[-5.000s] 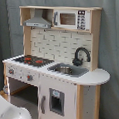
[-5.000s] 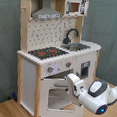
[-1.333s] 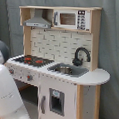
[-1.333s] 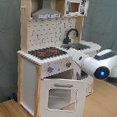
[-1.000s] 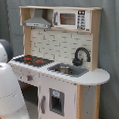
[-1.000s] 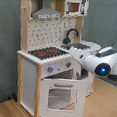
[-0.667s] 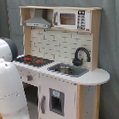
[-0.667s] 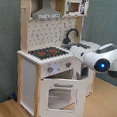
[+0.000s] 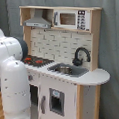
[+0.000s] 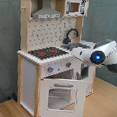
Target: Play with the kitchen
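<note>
Grey curtain (image 9: 8, 12) fills the background in both exterior views; wood floor (image 10: 5, 110) is visible at the bottom of the second exterior view.

Kitchen (image 9: 64, 91) stands upright on the floor against the curtain, roughly centred in both exterior views. White body, light-wood side panels and top frame.

- Stovetop (image 10: 46, 53): black with red burners, on the counter at the first exterior view's left, the second exterior view's centre.
- Hood (image 9: 37, 22): grey, directly above the stovetop, under the top shelf.
- Microwave (image 9: 71, 19): top shelf, beside the hood.
- Sink (image 9: 67, 70): set into the counter next to the stovetop, black faucet (image 9: 80, 55) behind it, arching over the basin.
- Backsplash (image 9: 53, 45): white tile pattern between counter and shelf.
- Oven door (image 10: 61, 97): windowed, below the stovetop; looks open in the second exterior view.
- Knobs (image 10: 50, 69) on the front panel just above the oven door.

Arm (image 9: 14, 78): large white links cover the lower left of the first exterior view, in front of the kitchen's stovetop end. In the second exterior view a white link with a blue light (image 10: 98, 56) sits at the right, at counter height, beside the sink end of the kitchen and overlapping its edge.

Gripper itself: can't pick it out in either view, so can't tell finger state or any contact with the kitchen.
</note>
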